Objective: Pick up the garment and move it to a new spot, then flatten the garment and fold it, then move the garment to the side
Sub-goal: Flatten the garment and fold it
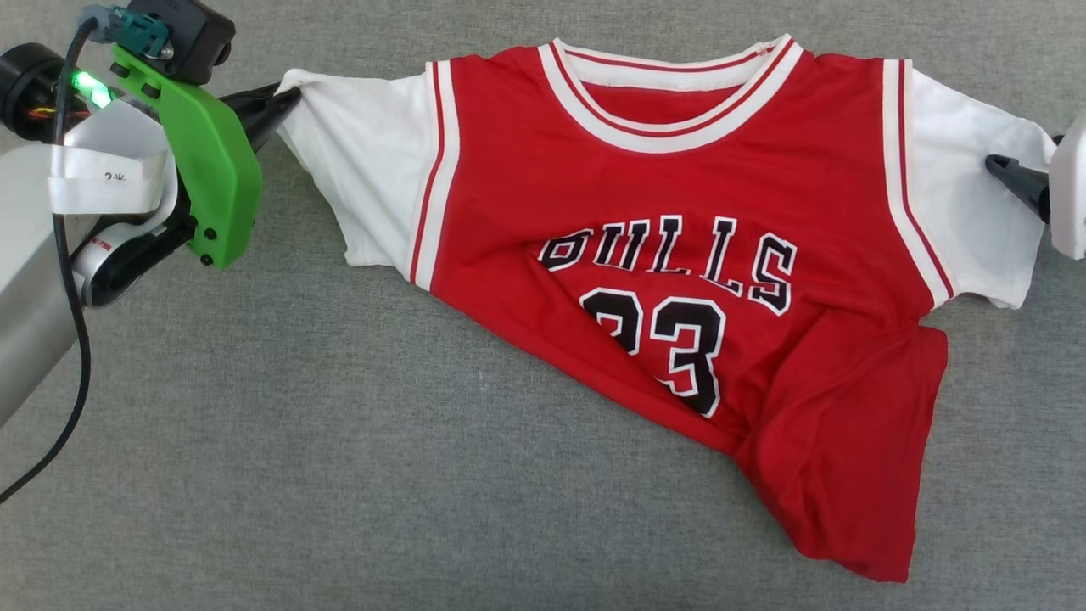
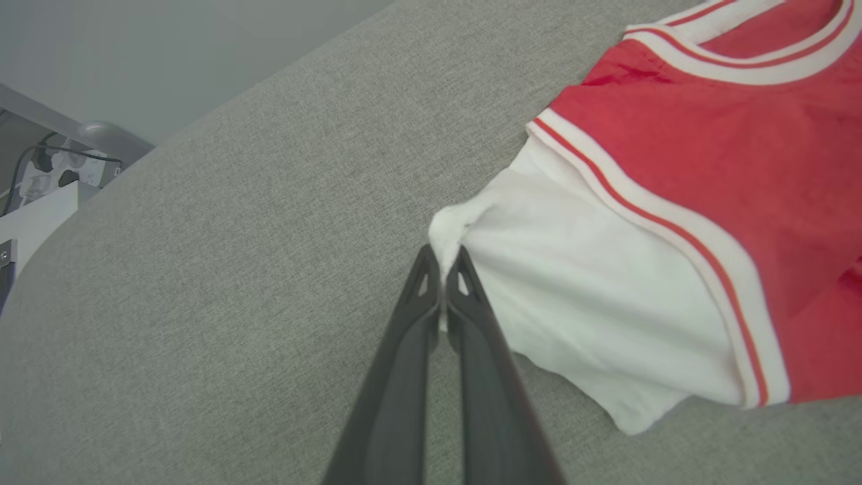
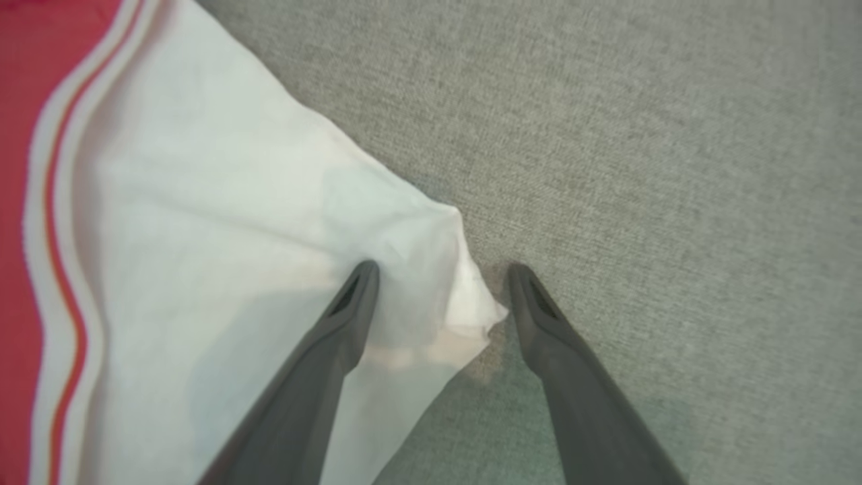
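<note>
The garment (image 1: 679,280), a red jersey T-shirt with white sleeves and a black "BULLS 23" print, lies face up on the grey fabric surface (image 1: 339,467), its lower hem bunched toward the lower right. My left gripper (image 1: 284,98) is shut on the tip of the white sleeve at the left; in the left wrist view the pinched cloth (image 2: 448,232) pokes out past the gripper (image 2: 443,259). My right gripper (image 3: 441,273) stands open astride the corner of the other white sleeve (image 3: 269,236), one finger over the cloth, one beside it. In the head view this gripper (image 1: 1005,170) sits at the right sleeve's edge.
The grey fabric surface extends all around the shirt, with wide bare room at the lower left. In the left wrist view its rounded edge falls away at the upper left, where a white unit with cables (image 2: 47,175) stands.
</note>
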Tool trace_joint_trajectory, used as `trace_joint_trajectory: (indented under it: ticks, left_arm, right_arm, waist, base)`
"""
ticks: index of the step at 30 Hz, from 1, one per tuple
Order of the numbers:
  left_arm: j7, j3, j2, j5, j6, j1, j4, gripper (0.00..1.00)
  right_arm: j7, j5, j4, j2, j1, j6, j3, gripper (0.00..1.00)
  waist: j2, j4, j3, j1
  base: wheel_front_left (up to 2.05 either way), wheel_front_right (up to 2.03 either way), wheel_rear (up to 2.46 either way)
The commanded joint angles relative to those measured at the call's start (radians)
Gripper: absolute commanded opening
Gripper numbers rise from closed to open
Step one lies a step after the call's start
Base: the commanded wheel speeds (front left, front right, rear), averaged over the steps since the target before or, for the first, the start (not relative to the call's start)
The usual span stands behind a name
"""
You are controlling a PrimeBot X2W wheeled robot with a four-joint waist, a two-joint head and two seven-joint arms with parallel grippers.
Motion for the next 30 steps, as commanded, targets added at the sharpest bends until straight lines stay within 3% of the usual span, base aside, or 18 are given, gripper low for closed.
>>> trace_joint_trajectory:
  ticks: [1, 2, 9, 15, 22, 30]
  left_arm:
    - [-0.007, 0.001, 0.003, 0.008, 0.005, -0.011, 0.003, 0.0]
    - [-0.008, 0.0, 0.004, 0.007, 0.005, -0.008, 0.005, 0.0]
    - [-0.034, -0.006, 0.004, 0.018, 0.002, 0.003, 0.023, 0.0]
    - [-0.117, 0.003, 0.017, 0.057, 0.004, 0.002, 0.019, 0.0]
    - [-0.237, 0.034, 0.045, 0.128, 0.06, -0.02, -0.027, 0.0]
    - [-0.305, 0.085, 0.056, 0.17, 0.134, -0.072, -0.114, 0.0]
  right_arm:
    - [-0.007, 0.0, 0.038, 0.037, 0.043, -0.001, 0.05, 0.47]
    - [-0.027, 0.004, 0.045, 0.038, 0.036, -0.001, 0.055, 0.0]
    - [-0.171, 0.034, 0.044, 0.019, -0.001, -0.001, 0.079, 0.0]
    - [-0.325, 0.05, -0.037, -0.046, -0.002, -0.001, 0.109, 0.0]
    - [-0.477, 0.051, -0.138, -0.115, -0.006, -0.001, 0.075, 0.0]
    - [-0.589, -0.016, -0.22, -0.122, -0.038, -0.001, -0.053, 0.0]
  waist:
    - [0.0, -0.007, -0.007, 0.0001]
    - [0.0, -0.011, -0.013, 0.0001]
    - [0.0, -0.031, -0.081, 0.0001]
    - [0.0, -0.051, -0.172, 0.0001]
    - [0.0, -0.073, -0.262, 0.0001]
    - [0.0, -0.088, -0.333, 0.0001]
  base:
    - [0.0, 0.0, 0.0]
    - [0.0, 0.0, 0.0]
    - [0.0, 0.0, 0.0]
    - [0.0, 0.0, 0.0]
    - [0.0, 0.0, 0.0]
    - [0.0, 0.0, 0.0]
